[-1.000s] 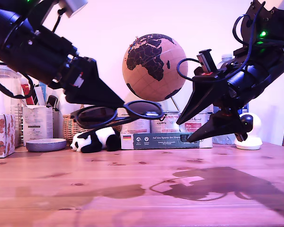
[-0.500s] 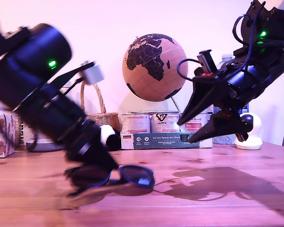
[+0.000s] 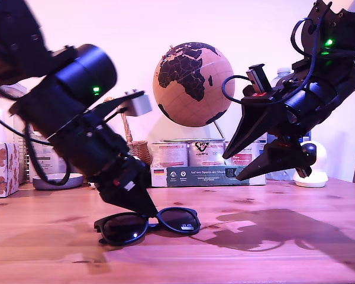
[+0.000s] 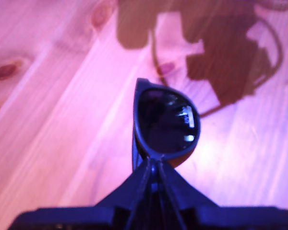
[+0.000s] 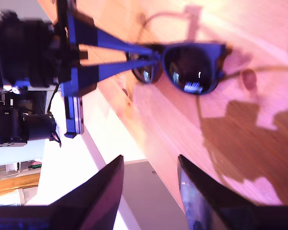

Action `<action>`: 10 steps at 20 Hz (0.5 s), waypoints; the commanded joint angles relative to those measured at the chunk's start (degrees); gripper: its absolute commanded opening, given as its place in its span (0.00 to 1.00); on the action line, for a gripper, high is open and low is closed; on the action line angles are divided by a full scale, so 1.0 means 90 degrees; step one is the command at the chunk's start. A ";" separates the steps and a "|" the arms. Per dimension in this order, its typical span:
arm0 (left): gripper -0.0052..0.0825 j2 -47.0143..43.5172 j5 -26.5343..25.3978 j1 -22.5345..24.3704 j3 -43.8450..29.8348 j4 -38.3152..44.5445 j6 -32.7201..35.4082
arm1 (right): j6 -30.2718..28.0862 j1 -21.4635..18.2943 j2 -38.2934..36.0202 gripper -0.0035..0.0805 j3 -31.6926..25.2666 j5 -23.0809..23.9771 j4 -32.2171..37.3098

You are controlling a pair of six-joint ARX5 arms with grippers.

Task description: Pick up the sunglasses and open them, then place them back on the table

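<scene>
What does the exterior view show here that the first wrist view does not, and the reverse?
Of the two, only the exterior view shows my second gripper hanging open above the table, the cork globe, and both lenses of the matte black plastic-framed sunglasses.

Of the two, only the first wrist view shows the bright markings on one lens up close.

Both show my first gripper closed on the sunglasses at the bridge, over the reddish-brown pine table.

black sunglasses (image 3: 148, 225), reddish-brown knotted table (image 3: 254, 254)
</scene>
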 commanded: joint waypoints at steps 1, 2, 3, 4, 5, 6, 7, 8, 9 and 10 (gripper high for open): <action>0.05 0.0282 -0.0214 -0.0022 -0.0078 -0.0248 0.0032 | 0.0002 0.0019 0.0027 0.42 0.0092 -0.0002 0.0015; 0.08 0.0279 -0.0323 -0.0032 -0.0022 -0.0282 0.0032 | 0.0002 0.0019 0.0024 0.42 0.0092 0.0000 0.0032; 0.14 0.0279 -0.0352 -0.0032 0.0036 -0.0342 0.0036 | 0.0005 0.0019 0.0027 0.42 0.0092 -0.0002 0.0049; 0.18 0.0282 -0.0355 -0.0032 0.0092 -0.0427 0.0129 | 0.0005 0.0019 0.0027 0.42 0.0092 -0.0002 0.0049; 0.20 0.0282 -0.0352 -0.0041 0.0112 -0.0449 0.0185 | 0.0005 0.0019 0.0024 0.42 0.0092 -0.0002 0.0049; 0.21 0.0282 -0.0359 -0.0063 0.0112 -0.0449 0.0209 | 0.0005 0.0019 0.0024 0.42 0.0092 -0.0002 0.0049; 0.21 0.0282 -0.0352 -0.0070 0.0112 -0.0481 0.0342 | 0.0005 0.0019 0.0024 0.42 0.0092 -0.0002 0.0049; 0.23 0.0284 -0.0355 -0.0075 0.0112 -0.0500 0.0391 | 0.0005 0.0019 0.0024 0.42 0.0092 -0.0002 0.0049; 0.25 0.0289 -0.0357 -0.0075 0.0112 -0.0500 0.0393 | 0.0005 0.0019 0.0024 0.42 0.0092 -0.0002 0.0046; 0.27 0.0289 -0.0372 -0.0073 0.0112 -0.0503 0.0483 | 0.0005 0.0022 0.0027 0.42 0.0092 -0.0002 0.0049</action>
